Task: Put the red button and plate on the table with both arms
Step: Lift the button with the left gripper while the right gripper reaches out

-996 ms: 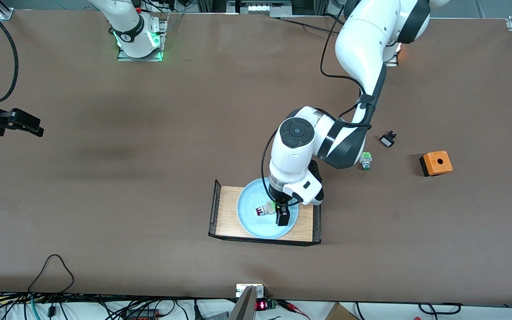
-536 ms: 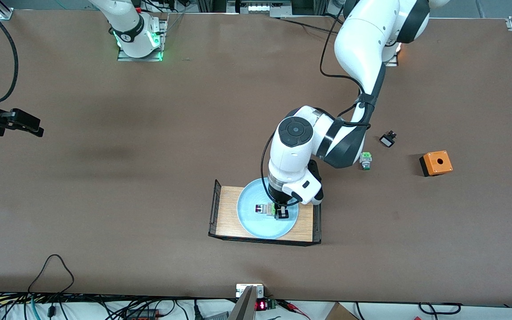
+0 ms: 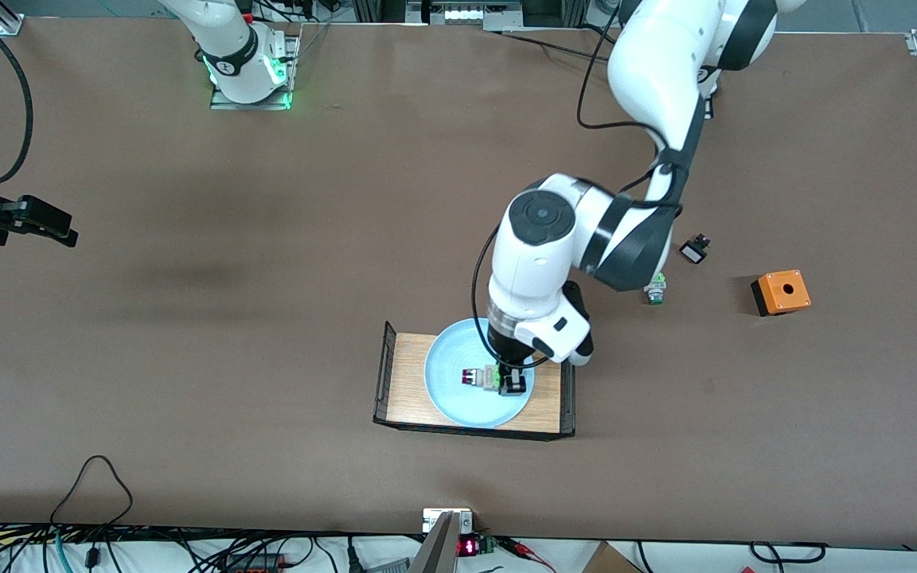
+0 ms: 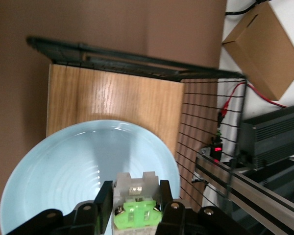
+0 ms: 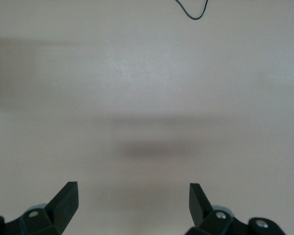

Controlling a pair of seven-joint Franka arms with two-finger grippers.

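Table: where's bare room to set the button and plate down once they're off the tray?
The table is bare between the tray and the right gripper, and from the tray to the camera-side edge. It's crowded toward the left arm's end: green switch, black part, orange box. The left gripper grips the red button over the plate.

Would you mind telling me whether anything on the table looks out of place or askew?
Nothing looks damaged or spilled. The red button is on its side just above the plate, gripped by the left hand. The right hand waits open.
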